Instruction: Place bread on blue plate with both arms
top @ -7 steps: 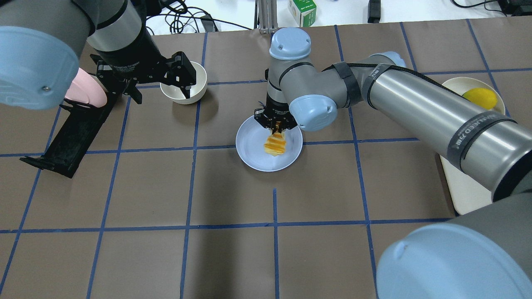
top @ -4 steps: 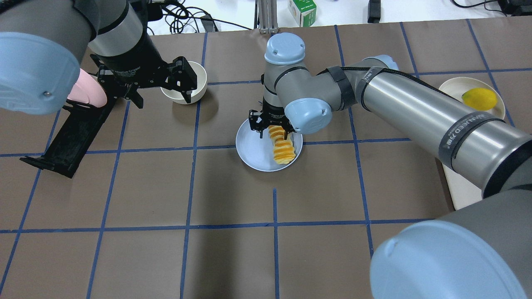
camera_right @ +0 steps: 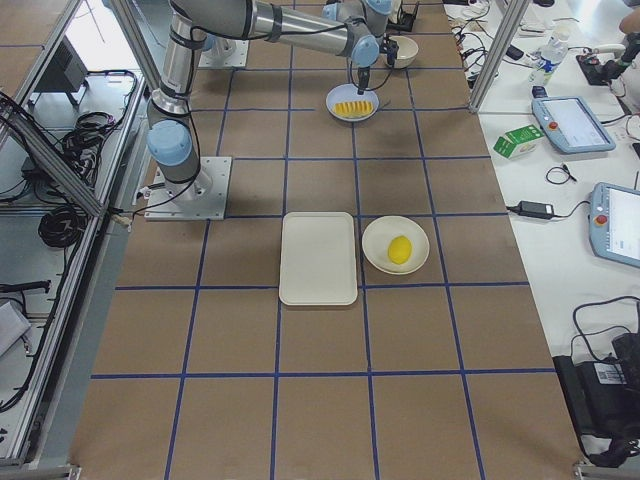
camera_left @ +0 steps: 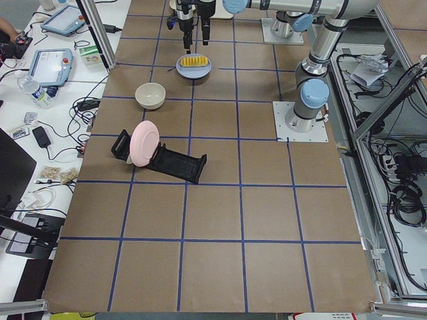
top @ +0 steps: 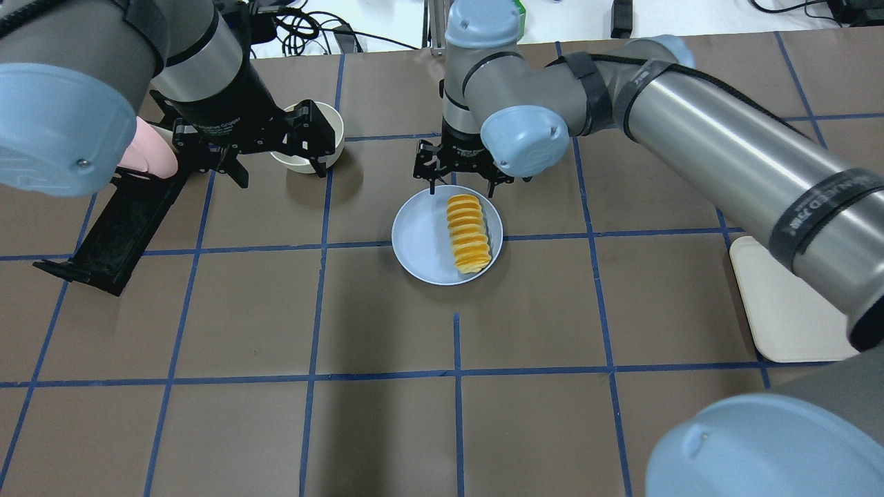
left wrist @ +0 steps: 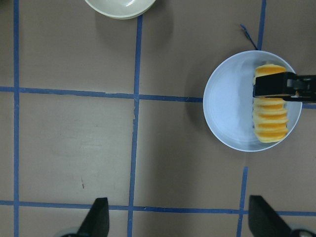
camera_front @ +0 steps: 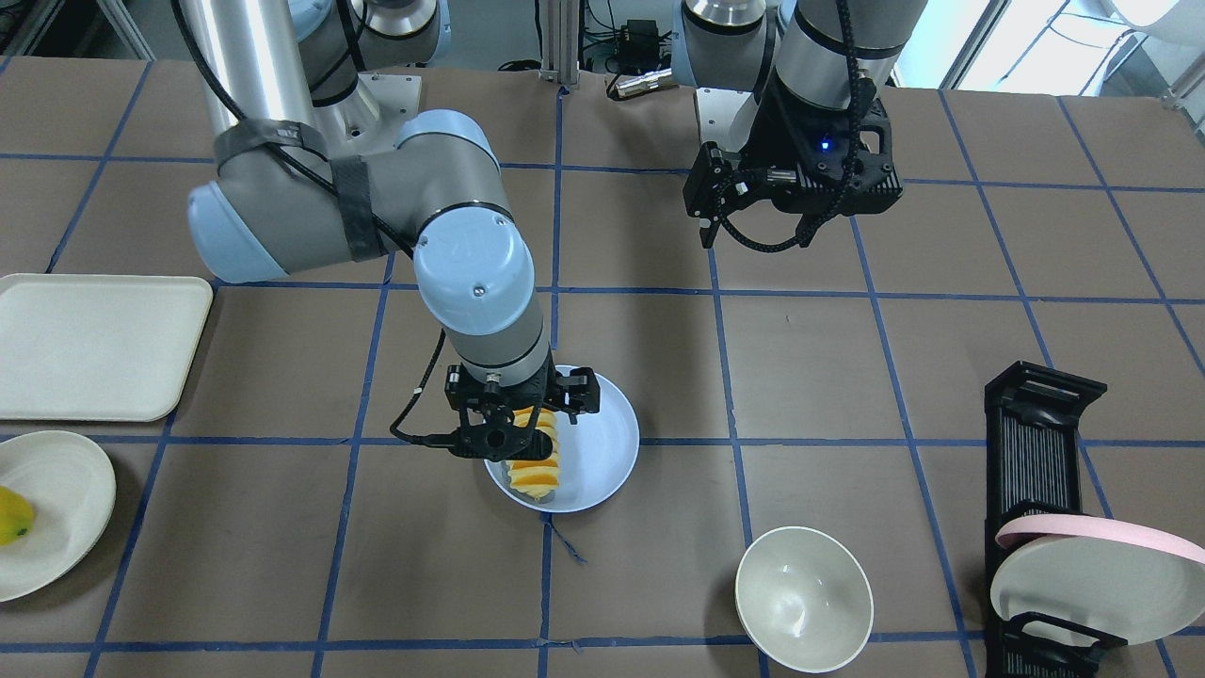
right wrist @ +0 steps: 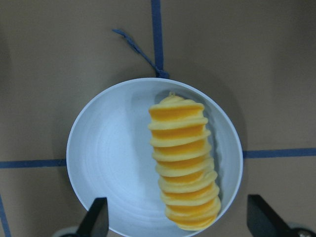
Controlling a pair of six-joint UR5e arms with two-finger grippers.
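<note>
The bread [top: 468,233] lies flat along the right half of the blue plate [top: 423,238], free of both grippers. My right gripper [top: 459,181] is open and empty, hovering above the plate's far rim. Its wrist view looks straight down on the bread [right wrist: 182,163] and the plate [right wrist: 108,158] between spread fingers [right wrist: 96,219]. My left gripper [top: 276,162] is open and empty, well to the left, high over the bare table. Its wrist view shows the plate [left wrist: 227,103] and the bread [left wrist: 270,126] far to the right. The front view shows the bread [camera_front: 532,466] on the plate [camera_front: 598,438].
A cream bowl [top: 333,134] stands beyond my left gripper. A black dish rack [top: 117,228] holds a pink-rimmed plate [top: 148,157] at the left. A white tray [top: 780,304] lies at the right, and beside it a white plate [camera_front: 56,508] holds a yellow fruit [camera_front: 11,516].
My right gripper let go of the bread, which went from hanging in the jaws to lying on the plate. The gripper then rose. The left arm barely shifted.
</note>
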